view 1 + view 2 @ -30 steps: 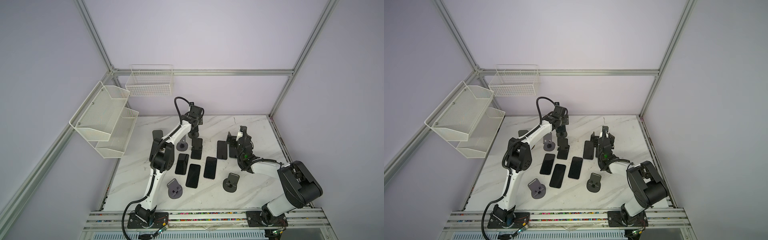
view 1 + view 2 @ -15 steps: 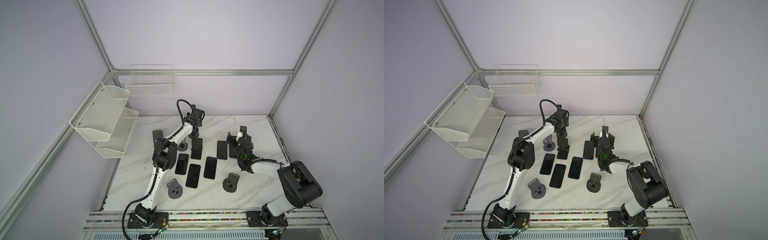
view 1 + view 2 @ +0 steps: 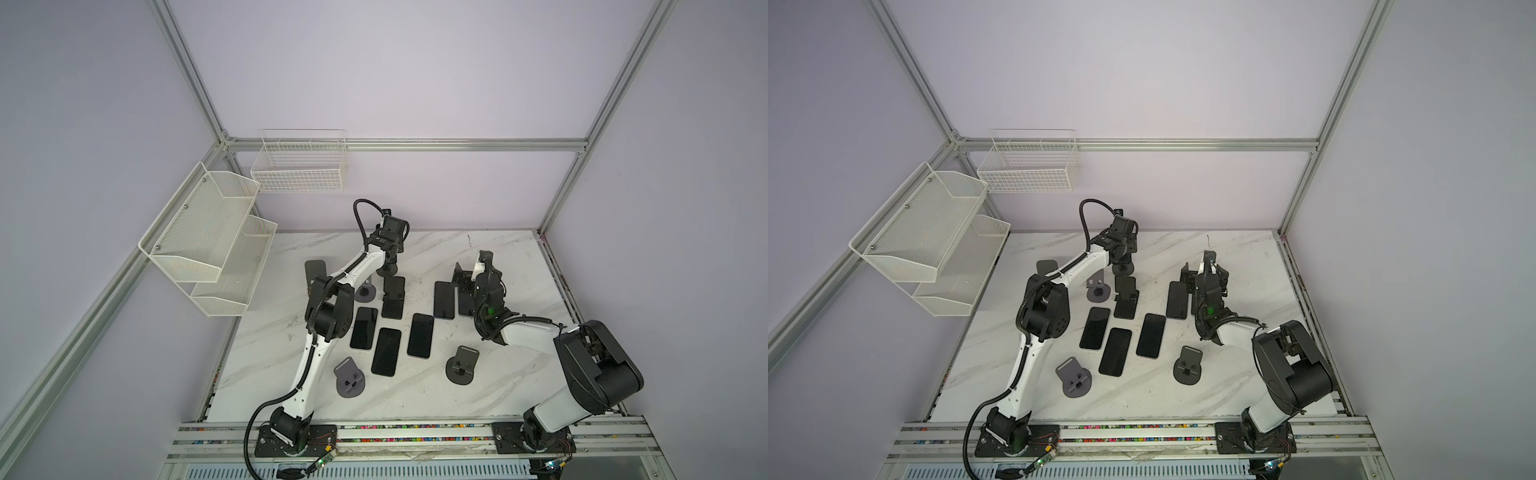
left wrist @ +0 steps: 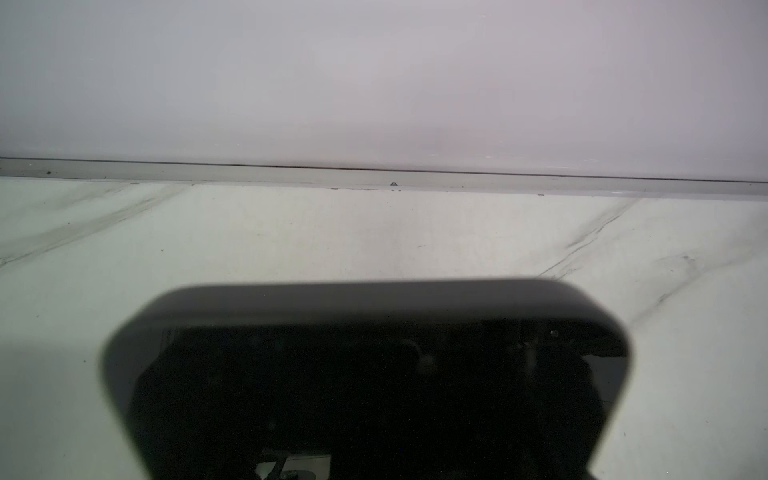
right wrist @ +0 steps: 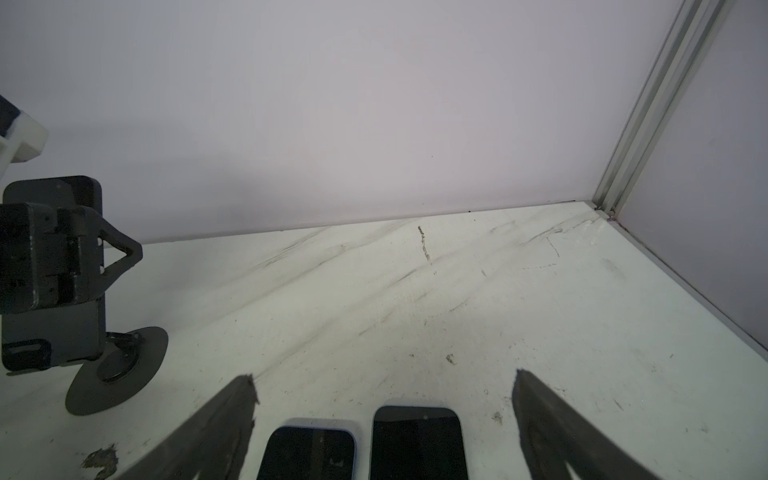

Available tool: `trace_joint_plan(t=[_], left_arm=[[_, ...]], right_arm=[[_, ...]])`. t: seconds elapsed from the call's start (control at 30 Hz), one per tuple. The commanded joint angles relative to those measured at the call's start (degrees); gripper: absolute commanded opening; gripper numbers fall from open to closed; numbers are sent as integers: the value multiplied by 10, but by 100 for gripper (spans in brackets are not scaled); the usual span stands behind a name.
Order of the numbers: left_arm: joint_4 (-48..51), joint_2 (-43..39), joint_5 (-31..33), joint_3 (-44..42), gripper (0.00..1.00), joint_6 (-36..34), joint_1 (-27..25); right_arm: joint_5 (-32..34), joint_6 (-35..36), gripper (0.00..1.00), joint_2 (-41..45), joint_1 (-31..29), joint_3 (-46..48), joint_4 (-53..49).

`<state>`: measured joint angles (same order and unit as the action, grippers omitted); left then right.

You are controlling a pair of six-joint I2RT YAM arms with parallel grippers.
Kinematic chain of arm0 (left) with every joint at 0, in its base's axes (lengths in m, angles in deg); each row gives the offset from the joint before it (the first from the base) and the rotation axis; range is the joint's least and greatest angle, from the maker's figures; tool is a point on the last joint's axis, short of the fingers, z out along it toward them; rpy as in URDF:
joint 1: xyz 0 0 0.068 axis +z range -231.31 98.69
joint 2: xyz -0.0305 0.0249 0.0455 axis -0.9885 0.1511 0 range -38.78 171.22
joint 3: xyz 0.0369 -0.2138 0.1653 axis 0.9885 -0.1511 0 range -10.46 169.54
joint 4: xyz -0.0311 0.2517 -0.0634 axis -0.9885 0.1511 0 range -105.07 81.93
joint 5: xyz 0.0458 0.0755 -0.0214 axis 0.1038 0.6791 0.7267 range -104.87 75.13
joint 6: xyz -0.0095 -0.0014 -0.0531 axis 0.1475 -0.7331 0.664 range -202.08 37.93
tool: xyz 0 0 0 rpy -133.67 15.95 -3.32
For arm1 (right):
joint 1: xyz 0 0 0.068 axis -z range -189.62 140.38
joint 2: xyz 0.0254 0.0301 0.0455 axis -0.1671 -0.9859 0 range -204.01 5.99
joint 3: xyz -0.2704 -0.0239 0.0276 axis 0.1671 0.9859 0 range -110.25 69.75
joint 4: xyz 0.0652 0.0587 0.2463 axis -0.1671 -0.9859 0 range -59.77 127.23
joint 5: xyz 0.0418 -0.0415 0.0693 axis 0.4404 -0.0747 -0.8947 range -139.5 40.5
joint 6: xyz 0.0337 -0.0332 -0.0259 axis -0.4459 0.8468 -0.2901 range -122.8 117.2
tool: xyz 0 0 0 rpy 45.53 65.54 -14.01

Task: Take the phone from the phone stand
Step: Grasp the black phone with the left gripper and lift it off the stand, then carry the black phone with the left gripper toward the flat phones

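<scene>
- Right wrist view: the left gripper is clamped on the phone. The phone stands upright in the phone stand, whose round base rests flat on the table.
- Left wrist view: the phone fills the lower half as a blurred dark slab close under the camera. The marble table and back wall lie beyond it, and the jaws themselves are hidden.
- In both top views the left gripper sits near the back of the table, directly over the stand's base.
- The right gripper is spread wide and holds nothing. It hangs low over a blue-rimmed phone and a black phone, which lie flat side by side.
- In a top view, three flat phones lie in a cluster mid-table, between the two arms.
- Two empty stands sit nearer the front edge, well apart from each other: a grey stand on the left and a darker stand on the right.
</scene>
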<state>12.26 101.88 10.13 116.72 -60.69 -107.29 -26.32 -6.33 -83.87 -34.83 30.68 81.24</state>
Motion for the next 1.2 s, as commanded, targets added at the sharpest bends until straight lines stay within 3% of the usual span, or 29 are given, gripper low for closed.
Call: trace_joint_plan(t=[0.0,0.33,0.53,0.73,0.93,1.17], left_arm=[[-33,-80,-11,11,58,-10,2],[-25,-198,-18,-57,59,-23,-8],[-26,-288,-8,-145,61,-27,-24],[-23,-392,-20,-258,61,-22,-28],[-9,-522,9,-407,62,-25,-29],[63,-637,29,-520,63,-35,-24]], right_arm=[[5,9,97,0,-5,-7,5],[6,10,97,0,-6,-8,5],[8,10,97,5,-7,-2,11],[12,12,97,3,-9,-3,11],[15,12,97,3,-10,-2,12],[18,15,97,1,-13,-4,10]])
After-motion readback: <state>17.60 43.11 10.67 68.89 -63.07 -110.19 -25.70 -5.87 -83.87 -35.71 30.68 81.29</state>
